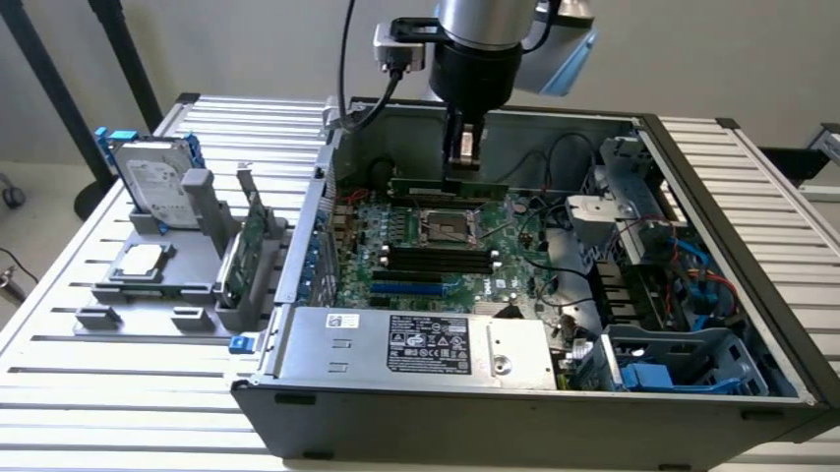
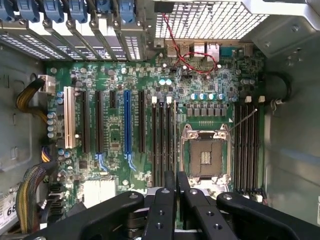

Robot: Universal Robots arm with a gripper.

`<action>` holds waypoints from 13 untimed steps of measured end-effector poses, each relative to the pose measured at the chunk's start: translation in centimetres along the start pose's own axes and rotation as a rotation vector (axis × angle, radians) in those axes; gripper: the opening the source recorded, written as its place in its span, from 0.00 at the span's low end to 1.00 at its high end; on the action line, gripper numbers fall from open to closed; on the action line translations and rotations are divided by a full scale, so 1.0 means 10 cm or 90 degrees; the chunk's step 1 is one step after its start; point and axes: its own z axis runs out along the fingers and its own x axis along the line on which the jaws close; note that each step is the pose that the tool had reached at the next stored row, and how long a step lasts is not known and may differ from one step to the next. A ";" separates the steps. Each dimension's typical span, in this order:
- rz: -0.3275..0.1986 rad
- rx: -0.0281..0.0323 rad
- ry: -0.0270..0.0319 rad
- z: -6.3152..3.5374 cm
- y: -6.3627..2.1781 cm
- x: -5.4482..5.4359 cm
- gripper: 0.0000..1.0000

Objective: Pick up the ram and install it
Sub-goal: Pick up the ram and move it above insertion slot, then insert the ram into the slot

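**Exterior view, left to right.** On the slatted table (image 1: 92, 383) a grey holder (image 1: 197, 202) carries a hard drive (image 1: 149, 182) and a green expansion card (image 1: 244, 258) set on edge. Beside it lies the open computer case (image 1: 525, 413), with its motherboard (image 1: 393, 218) facing up. Over the far part of the board the tool (image 1: 461, 169) points down, clenched on the ram (image 1: 417, 186), which it grips near mid-length by the upper edge. The stick lies level, its long side across the view. It appears clear of the board, beyond the processor socket (image 1: 453, 227) and the black memory slots (image 1: 434, 260). At the exterior view's right stands a drive cage (image 1: 656, 344) with blue fittings.

**Wrist view.** The fingers (image 2: 165, 210) stand almost together above the board.

**Handling (judged).** The ram is light, stiff and thin, yet fragile at its chips and contacts. Its flat faces give slippery purchase. A central hold on the top edge suits it best and leaves the contact edge free.
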 end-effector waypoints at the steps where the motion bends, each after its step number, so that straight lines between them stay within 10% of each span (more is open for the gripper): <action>1: 0.000 0.0000 0.0001 0.000 0.000 0.00 0.13; 13: 0.000 0.0001 0.0002 0.000 0.000 0.00 0.13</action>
